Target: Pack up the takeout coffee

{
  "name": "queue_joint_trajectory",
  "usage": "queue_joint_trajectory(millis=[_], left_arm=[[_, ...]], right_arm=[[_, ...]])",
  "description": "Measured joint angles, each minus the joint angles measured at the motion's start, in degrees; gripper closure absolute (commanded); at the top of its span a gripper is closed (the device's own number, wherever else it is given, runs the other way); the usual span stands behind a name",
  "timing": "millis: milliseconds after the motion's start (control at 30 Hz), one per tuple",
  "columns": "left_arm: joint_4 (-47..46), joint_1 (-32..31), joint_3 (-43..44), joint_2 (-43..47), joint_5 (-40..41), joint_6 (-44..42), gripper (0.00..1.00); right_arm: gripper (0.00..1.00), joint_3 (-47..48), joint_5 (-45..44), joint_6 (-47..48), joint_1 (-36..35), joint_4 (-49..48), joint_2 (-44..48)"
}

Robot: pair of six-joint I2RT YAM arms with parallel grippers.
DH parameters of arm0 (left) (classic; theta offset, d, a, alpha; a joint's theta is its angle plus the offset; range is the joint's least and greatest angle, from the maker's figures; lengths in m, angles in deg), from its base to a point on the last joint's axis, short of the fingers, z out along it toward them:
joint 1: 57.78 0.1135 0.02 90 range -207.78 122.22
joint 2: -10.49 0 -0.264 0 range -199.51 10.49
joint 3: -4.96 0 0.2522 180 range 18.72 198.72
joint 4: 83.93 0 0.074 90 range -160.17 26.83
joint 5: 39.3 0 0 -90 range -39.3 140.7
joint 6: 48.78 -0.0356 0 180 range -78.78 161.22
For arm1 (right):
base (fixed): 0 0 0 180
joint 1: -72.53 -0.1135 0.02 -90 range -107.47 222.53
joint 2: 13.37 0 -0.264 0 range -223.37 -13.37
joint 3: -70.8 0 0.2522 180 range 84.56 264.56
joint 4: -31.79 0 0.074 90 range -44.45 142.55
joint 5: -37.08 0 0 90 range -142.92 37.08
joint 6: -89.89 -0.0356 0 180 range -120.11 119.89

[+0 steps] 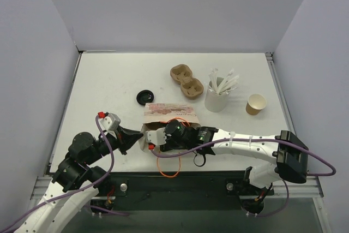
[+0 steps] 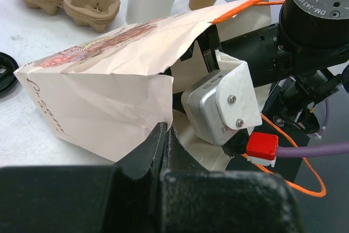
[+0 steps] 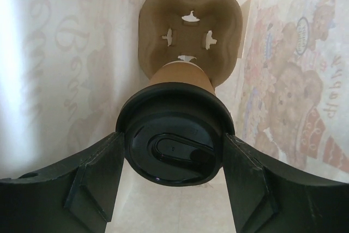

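**A:** Judging by the right wrist view, how far along is the packing?

**B:** Well along, I'd say. The takeout coffee (image 3: 174, 135), a kraft cup under a black lid, is already inside the paper bag (image 1: 172, 114). Its base meets the near hole of the moulded carrier (image 3: 188, 31) at the back of the bag. I can't tell whether it is pushed fully home.

**A:** What remains?

**B:** Probably seating the cup, letting go and drawing the arm out of the bag. An open kraft cup (image 1: 256, 103) stands by the right edge and a loose black lid (image 1: 144, 97) lies mid-counter. Neither is packed.

**A:** And the arms?

**B:** The bag lies on its side close to the near edge, about halfway along, with its mouth facing that edge. The right arm stretches low from the near right corner across to the bag mouth, its wrist buried in it. The right gripper (image 3: 174, 151) clamps the cup at the lid, one finger on each side.

**A:** The left?

**B:** It is folded low by the near left corner and reaches over to the bag mouth. The left gripper (image 2: 165, 135) looks nearly closed, pinching the left edge of the bag's mouth to hold it wide.
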Motion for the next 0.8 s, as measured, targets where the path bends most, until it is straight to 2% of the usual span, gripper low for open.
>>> queue_joint_trajectory(millis=[467,800], left_arm=[[0.48,0.0,0.0,-0.02,0.48,1.03,1.0],[0.31,0.0,-0.02,-0.35,0.48,1.03,1.0]], right_arm=[[0.64,-3.1,-3.89,1.31,1.53,-5.38,-0.55],[0.63,-4.17,-3.61,1.29,1.73,-2.03,4.15]])
